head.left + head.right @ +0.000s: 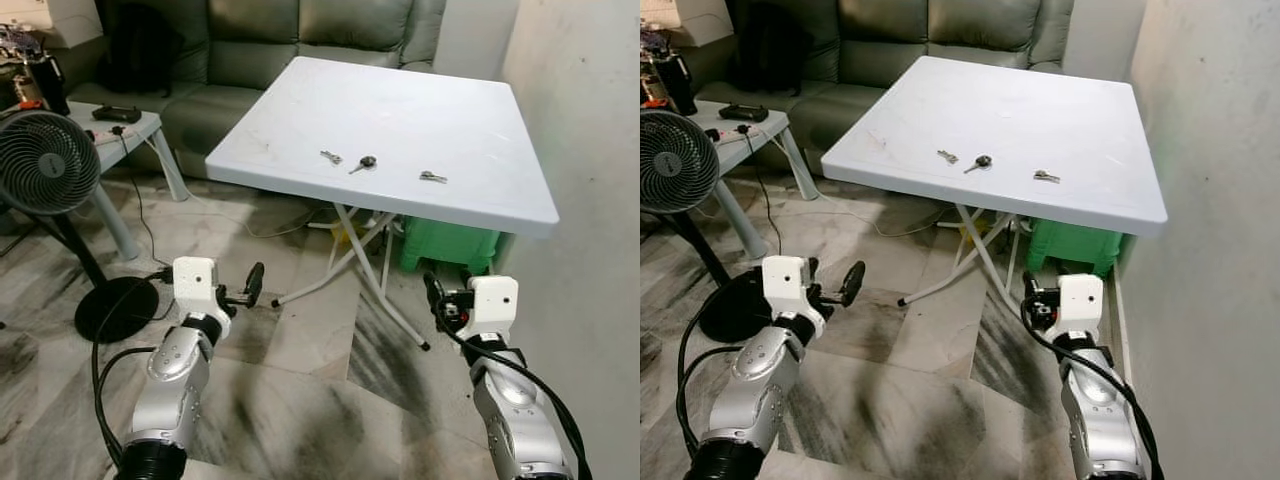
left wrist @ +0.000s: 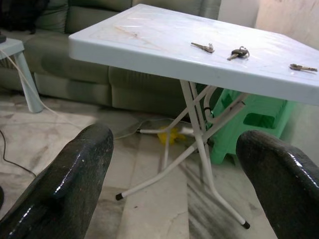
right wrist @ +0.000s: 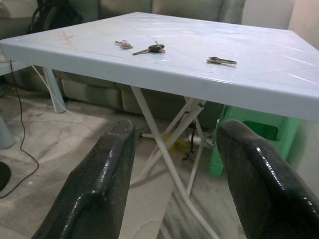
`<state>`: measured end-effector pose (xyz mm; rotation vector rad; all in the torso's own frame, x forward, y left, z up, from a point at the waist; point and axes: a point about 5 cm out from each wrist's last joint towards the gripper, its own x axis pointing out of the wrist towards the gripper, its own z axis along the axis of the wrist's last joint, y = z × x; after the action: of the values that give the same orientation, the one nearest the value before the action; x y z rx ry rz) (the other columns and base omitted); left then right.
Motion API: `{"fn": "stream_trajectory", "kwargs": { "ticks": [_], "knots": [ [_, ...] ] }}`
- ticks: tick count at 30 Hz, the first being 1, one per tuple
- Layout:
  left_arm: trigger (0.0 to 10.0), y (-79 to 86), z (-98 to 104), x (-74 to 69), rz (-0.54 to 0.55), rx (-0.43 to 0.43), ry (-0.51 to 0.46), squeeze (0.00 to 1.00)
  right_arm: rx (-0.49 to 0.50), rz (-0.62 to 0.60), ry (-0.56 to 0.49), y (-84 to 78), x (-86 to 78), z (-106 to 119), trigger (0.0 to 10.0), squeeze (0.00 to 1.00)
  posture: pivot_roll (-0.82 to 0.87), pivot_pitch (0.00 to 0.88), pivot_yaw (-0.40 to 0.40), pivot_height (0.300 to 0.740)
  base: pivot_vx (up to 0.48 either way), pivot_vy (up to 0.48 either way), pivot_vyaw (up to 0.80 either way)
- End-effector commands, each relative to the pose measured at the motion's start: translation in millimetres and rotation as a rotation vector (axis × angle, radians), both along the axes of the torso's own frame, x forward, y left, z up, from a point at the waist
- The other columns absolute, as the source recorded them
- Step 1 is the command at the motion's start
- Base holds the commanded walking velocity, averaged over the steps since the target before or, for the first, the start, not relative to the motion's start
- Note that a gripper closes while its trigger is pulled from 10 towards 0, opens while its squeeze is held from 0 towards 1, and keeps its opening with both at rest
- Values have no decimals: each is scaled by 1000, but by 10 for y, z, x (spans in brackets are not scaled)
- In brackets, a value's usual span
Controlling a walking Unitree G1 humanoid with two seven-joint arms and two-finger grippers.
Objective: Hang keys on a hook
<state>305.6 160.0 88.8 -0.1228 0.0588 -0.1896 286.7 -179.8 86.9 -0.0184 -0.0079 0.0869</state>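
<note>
A white folding table (image 1: 470, 120) is seen ahead of the robot, set against a pale wall (image 1: 590, 110) on the right, with a grey-green sofa (image 1: 300, 40) behind it. Three separate keys are observed lying flat near the table's front edge: a silver key (image 1: 331, 157) on the left, a black-headed key (image 1: 364, 163) just beside it in the middle, and a further silver key (image 1: 433, 177) set apart to the right. All three are untouched and well apart from both grippers. The left gripper (image 1: 248, 290) is held just above the height of the tabletop, short of the table's front edge; in the left wrist view its fingers (image 2: 65, 189) are recorded as spread wide with nothing between them. The right gripper (image 1: 432, 296) is held at a similar height, in front of the table, and in the right wrist view its fingers (image 3: 94, 194) are likewise parted and empty, the three keys lying on the tabletop beyond. A green plastic stool (image 1: 450, 245) is noted under the table by the wall. A black standing fan (image 1: 45, 165) and a small pale side table (image 1: 125, 130) carrying a dark device are noted to the left. Cables are seen trailing across the floor.
</note>
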Motion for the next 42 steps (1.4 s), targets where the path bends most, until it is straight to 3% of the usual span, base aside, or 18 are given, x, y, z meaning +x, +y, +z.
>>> {"fn": "stream_trajectory", "kwargs": {
  "ticks": [1,35,42],
  "knots": [
    [10000,-9,21,17,-3,15,0,0,1,9,-17,10,10,37,10000,0,-19,32,-26,740,0,0,0],
    [10000,-50,13,34,-23,18,8,0,-7,-7,-15,-24,-26,26,10000,0,-33,48,-17,740,314,0,0],
    [10000,-35,7,34,-15,17,15,0,-9,-3,-14,-6,-13,22,10000,0,-27,47,-17,740,159,398,0]
  ]
}}
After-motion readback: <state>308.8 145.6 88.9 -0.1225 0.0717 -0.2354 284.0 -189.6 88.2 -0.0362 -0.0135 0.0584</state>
